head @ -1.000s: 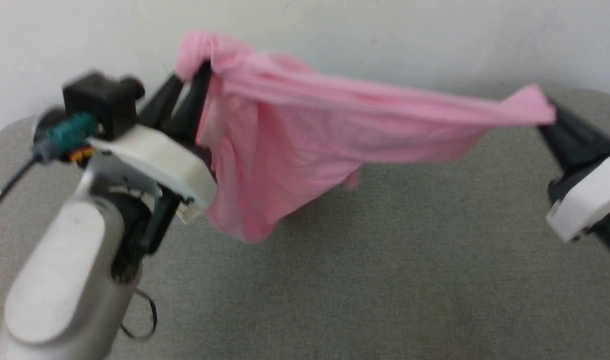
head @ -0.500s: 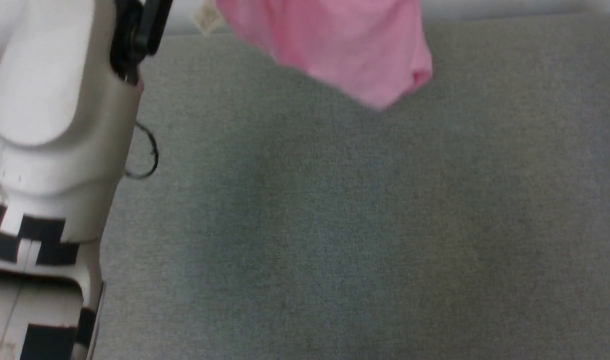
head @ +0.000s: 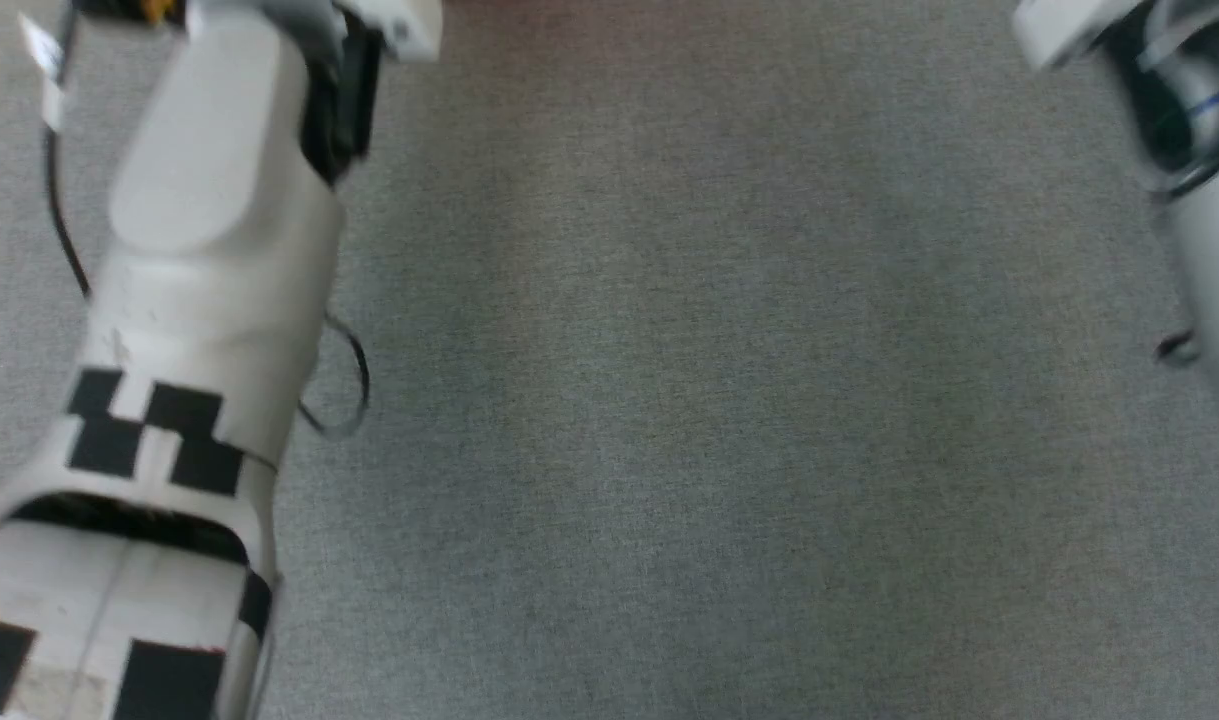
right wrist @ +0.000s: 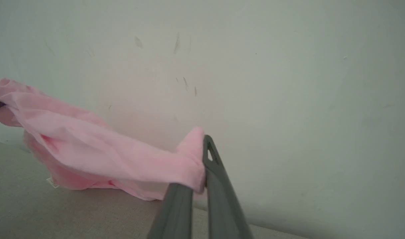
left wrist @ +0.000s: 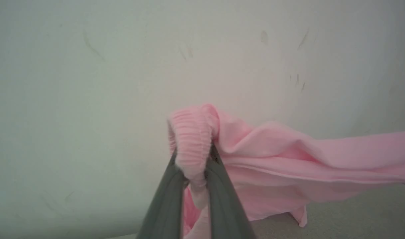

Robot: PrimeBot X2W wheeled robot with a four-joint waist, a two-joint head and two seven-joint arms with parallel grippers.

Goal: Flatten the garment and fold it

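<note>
— Garment [left wrist: 288, 156]: where is it, and what is it like?

— You have it up in the air, strung between your two grippers in front of a pale, scuffed wall [left wrist: 89, 66]. It is thin, light pink cloth, pulled into long soft folds along the top and sagging into a loose pouch below. The lowest hem hangs close over the grey woven tabletop [head: 719, 400]. I cannot tell whether it touches.

— And the jaws?

— Your left gripper [left wrist: 193, 162] is clamped on the gathered waistband [left wrist: 190, 139]. The ribbed edge is bunched into a fat roll between the dark fingers and holds them a little apart. Your right gripper [right wrist: 200, 159] pinches the opposite end with its jaws almost together, the cloth wrapped over one fingertip.

— Anything hard to read?

— The right gripper's near finger is half covered by cloth. A small white tag [right wrist: 52, 182] peeks out under the pouch, too small to read. A dark sliver at the right wrist view's left edge is cut off. In the head view your pale forearms are cropped by the frame: the left forearm [head: 209, 200] wears black-and-white squares and trails a thin looped cable [head: 344, 390], and the right forearm [head: 1209, 250] is blurred.
</note>
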